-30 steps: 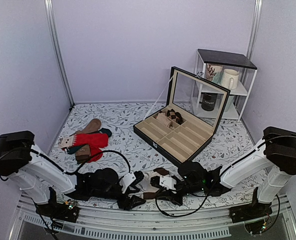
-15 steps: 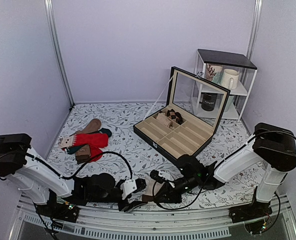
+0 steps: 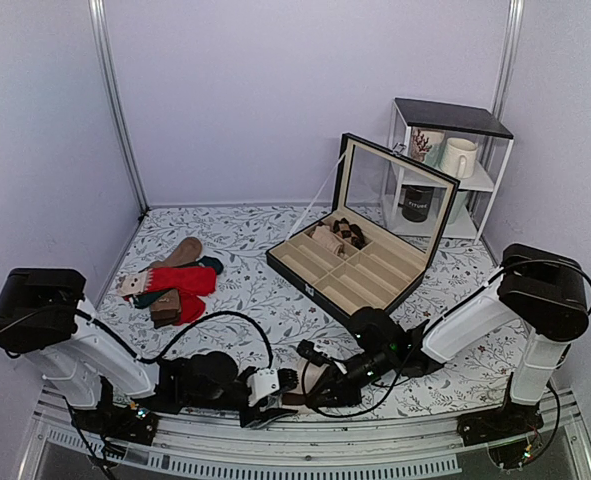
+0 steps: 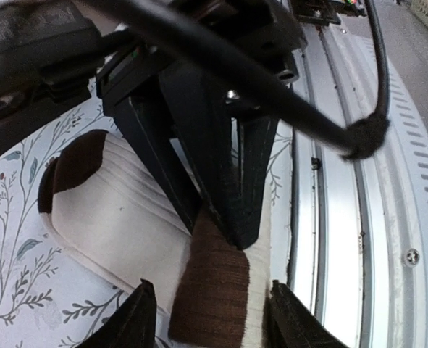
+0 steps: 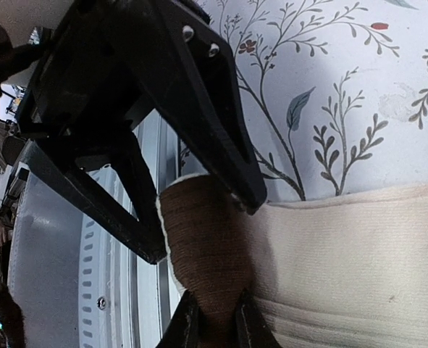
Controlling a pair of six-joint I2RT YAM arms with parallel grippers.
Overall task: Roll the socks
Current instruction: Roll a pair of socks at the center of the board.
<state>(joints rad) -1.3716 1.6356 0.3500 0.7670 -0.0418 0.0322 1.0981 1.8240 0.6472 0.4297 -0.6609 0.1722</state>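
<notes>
- My right gripper (image 5: 215,322) has its fingers pressed together, pinching the brown cuff (image 5: 203,246) of the socks (image 4: 127,217).
- My left gripper (image 4: 214,322) is spread, with one finger on each side of that cuff.
- The socks lie with their near end folded up, well in front of the box (image 3: 310,290).
- To roll well, I judge the cuff should turn tightly toward the dark toe while the left steadies both layers.
- The box stands open, with small bundles (image 3: 337,232) in its far compartments.
- The shelf (image 3: 453,118) behind the box holds a mug (image 3: 459,157).
</notes>
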